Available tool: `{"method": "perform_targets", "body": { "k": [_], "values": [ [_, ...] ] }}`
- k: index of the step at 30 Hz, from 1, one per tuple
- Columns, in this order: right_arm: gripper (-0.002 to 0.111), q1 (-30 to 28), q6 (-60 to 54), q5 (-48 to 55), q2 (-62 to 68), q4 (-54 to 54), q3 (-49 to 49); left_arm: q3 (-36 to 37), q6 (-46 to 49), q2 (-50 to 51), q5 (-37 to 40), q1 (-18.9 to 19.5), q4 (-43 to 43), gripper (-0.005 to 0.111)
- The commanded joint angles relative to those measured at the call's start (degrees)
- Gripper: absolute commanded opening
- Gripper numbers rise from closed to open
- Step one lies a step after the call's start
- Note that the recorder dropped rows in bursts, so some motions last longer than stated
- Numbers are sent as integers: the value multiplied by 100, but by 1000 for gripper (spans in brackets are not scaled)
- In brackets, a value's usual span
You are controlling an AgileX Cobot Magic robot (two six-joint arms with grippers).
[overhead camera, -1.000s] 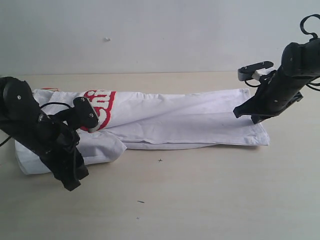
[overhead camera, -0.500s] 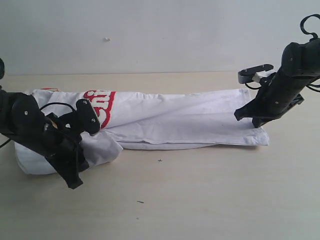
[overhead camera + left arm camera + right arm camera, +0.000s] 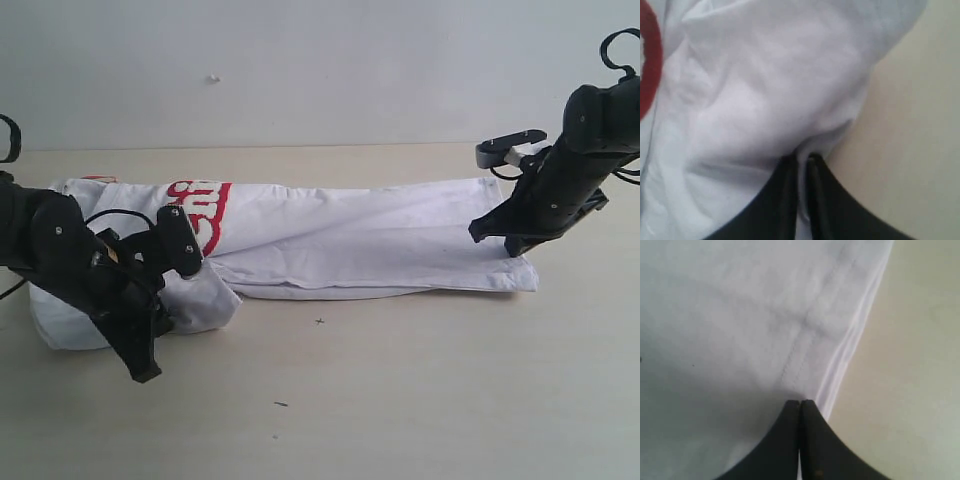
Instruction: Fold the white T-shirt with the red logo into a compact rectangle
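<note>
Pinching the white T-shirt [image 3: 765, 100], left jaws are nearly closed.

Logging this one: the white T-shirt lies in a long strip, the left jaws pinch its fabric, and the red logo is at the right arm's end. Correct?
No: the red logo sits at the left arm's end of the white T-shirt, beside the left gripper, as the exterior view shows. The rest stands.
</note>
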Motion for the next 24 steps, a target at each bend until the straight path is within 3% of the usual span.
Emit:
{"method": "perform_targets", "body": {
  "k": [1,5,7,10,17,20,24],
  "values": [
    [0,-14,-5,20,0,-42,12,-121,82,-35,1122,-36,365,1],
    [0,11,-5,143,0,-16,24,-705,578,-559,3127,-148,315,0],
    [0,54,-23,182,0,141,24,-952,746,-830,3453,-193,300,0],
    [0,122,-86,172,0,241,24,-1086,1007,-1099,2867,-193,405,0],
    [0,148,-86,169,0,211,24,-1086,963,-1088,610,116,580,3],
    [0,148,-95,141,0,211,24,-1086,963,-995,116,316,580,16],
    [0,148,-95,122,0,211,24,-1086,940,-866,182,433,499,44]
  ]
}}
